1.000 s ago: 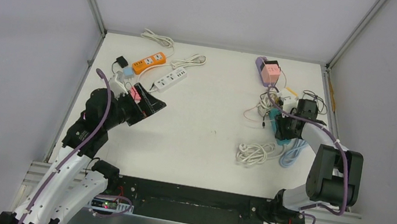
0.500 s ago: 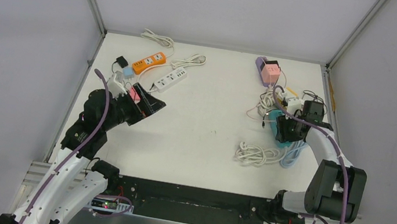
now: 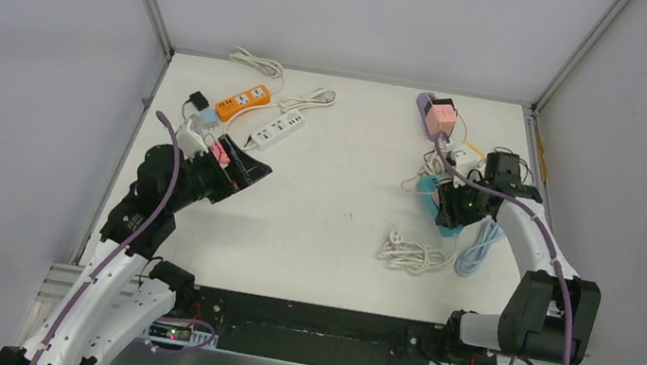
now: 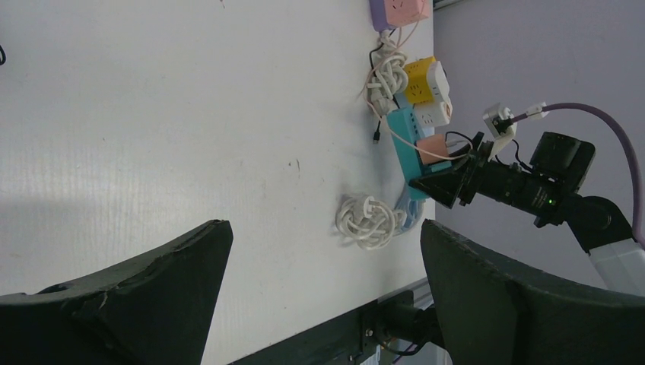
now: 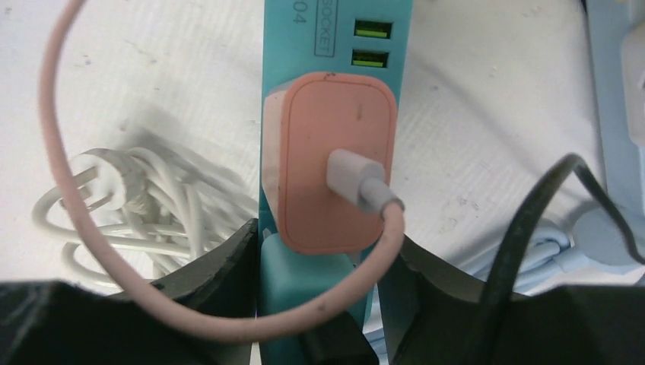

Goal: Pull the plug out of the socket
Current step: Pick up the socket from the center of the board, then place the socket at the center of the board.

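1. Top view: the right gripper (image 3: 451, 210) works at about 3 o'clock on the table (image 3: 330, 241), down on the teal power strip (image 3: 441, 222). Since a second ago it has shifted slightly toward 9 o'clock. The strip and the white cable coil (image 3: 407, 252) at its 7 o'clock have slid along with it. The left gripper (image 3: 243, 171) has not moved from 9 o'clock, well apart from the job.

2. Left wrist view: the left jaws gape fully and hold nothing. Far off at 2 o'clock the pink plug (image 4: 433, 147) sits on the strip, under the right arm's nose.

3. Right wrist view: the plug is seated in the strip, its pink cable (image 5: 53, 152) looping away to 9 o'clock. The right jaws stand roughly half apart, straddling the strip's near end with their tips reaching the plug's 6 o'clock edge. I cannot tell whether they are pressing on either.

4. Judgement: the strip is travelling rather than the plug parting, so the plug is not yet out. With the strip loose, a pull may only drag everything.
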Robot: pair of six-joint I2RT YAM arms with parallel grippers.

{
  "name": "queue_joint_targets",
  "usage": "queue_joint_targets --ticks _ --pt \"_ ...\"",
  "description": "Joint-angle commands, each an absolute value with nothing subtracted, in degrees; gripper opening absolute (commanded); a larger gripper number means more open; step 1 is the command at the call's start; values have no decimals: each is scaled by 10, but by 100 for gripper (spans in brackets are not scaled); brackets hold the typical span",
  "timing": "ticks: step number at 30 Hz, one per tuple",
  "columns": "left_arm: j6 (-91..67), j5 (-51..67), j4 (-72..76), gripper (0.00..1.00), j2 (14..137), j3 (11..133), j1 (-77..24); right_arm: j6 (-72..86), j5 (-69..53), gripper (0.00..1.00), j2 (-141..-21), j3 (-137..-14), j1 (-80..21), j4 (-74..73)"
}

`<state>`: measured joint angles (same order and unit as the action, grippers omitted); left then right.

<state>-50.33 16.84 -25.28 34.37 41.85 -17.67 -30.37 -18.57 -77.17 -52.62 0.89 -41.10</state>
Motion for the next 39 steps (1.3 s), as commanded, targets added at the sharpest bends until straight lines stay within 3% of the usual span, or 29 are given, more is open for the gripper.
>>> queue_joint_targets --ticks 1,26,39 --pt "-496 174 -225 99 334 432 -180 -324 -243 0 -746 -568 -34 -439" --pt "-496 168 -229 99 317 434 -180 -292 -221 0 -820 -653 -320 -446" --pt "-485 143 -280 99 283 443 -180 -276 -133 0 -951 -720 -459 -386"
